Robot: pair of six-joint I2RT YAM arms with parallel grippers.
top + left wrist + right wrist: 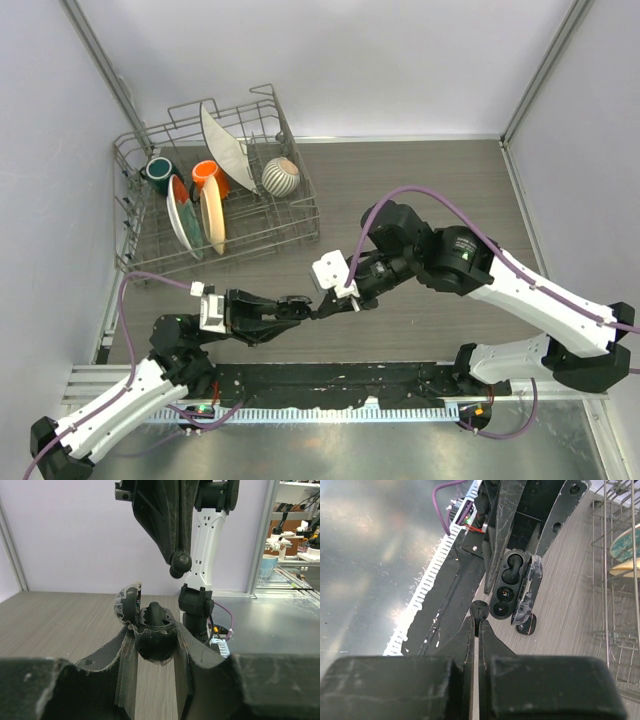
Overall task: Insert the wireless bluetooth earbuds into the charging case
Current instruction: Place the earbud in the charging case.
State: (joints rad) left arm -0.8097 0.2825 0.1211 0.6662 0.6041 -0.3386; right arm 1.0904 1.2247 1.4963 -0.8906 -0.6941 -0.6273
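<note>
My left gripper [285, 308] is shut on the open black charging case [295, 303] and holds it above the table. In the left wrist view the case [156, 635] sits between the fingertips, its lid [126, 604] hinged open to the left. One earbud [157, 612] is seated in it. My right gripper [326, 306] is shut on a tiny glossy black earbud [480, 610], just beside the case [507, 587]. The slot nearer to it shows two bare wells [502, 600]; the farther slot holds the seated earbud [512, 567]. In the left wrist view the held earbud [179, 564] hangs just above the case.
A wire dish rack [220, 200] with plates, cups and a striped bowl stands at the back left; its edge shows in the right wrist view [620, 580]. A black mat [330, 385] lies along the near table edge. Walls close in on the left and right.
</note>
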